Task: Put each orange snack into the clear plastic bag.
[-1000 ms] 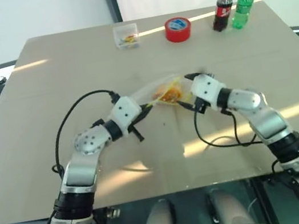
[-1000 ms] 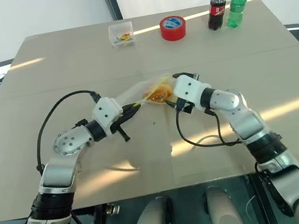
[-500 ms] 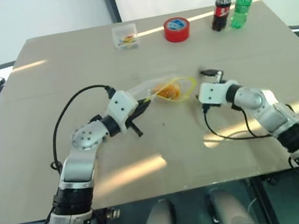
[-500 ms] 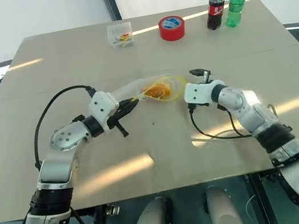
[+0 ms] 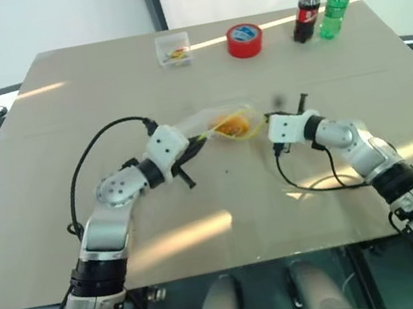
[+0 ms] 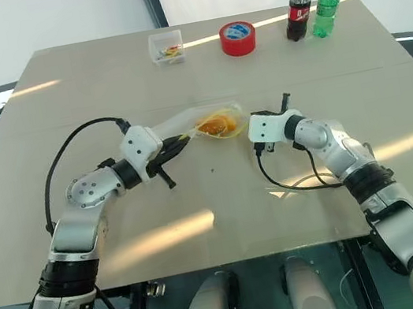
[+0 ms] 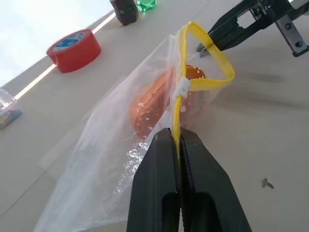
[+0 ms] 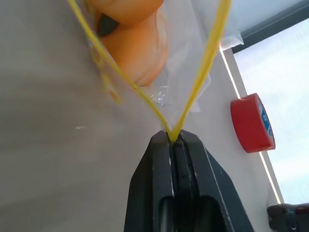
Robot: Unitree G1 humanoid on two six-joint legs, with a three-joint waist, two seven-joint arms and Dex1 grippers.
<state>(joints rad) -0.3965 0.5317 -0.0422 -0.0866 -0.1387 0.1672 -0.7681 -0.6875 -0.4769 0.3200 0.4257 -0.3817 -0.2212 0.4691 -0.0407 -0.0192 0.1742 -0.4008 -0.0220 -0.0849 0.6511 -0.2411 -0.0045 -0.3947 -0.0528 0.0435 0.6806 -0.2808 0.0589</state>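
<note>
- The table (image 5: 59,228) is a wide beige top with a matte face, crossed by several bright streaks of reflected light near its front and along its far edge.
- Behind the table stands a pale wall split by a dark upright post (image 5: 153,4); dark floor and clutter show past the table's left and right edges.
- Along the far edge, from left to right: a small clear rigid box (image 5: 174,50) with coloured bits inside, a red tape roll (image 5: 245,40), a cola bottle (image 5: 307,12) and, just beside it, a green soda bottle (image 5: 334,8).
- The clear plastic bag (image 5: 209,126) is near the table's middle, held up between the two arms, its yellow strip (image 7: 208,53) pulled into an open loop.
- The orange snacks (image 6: 217,126) sit inside the bag, near its mouth; the right wrist view shows two orange rounded shapes pressed together there.
- The left gripper (image 7: 177,140) has its jaws pressed together, pinching the yellow strip on one side of the bag's mouth.
- The right gripper (image 8: 173,141) has its jaws pressed together on the far point of the yellow loop.
- Black cables run from both wrists, the right one lying on the table.
</note>
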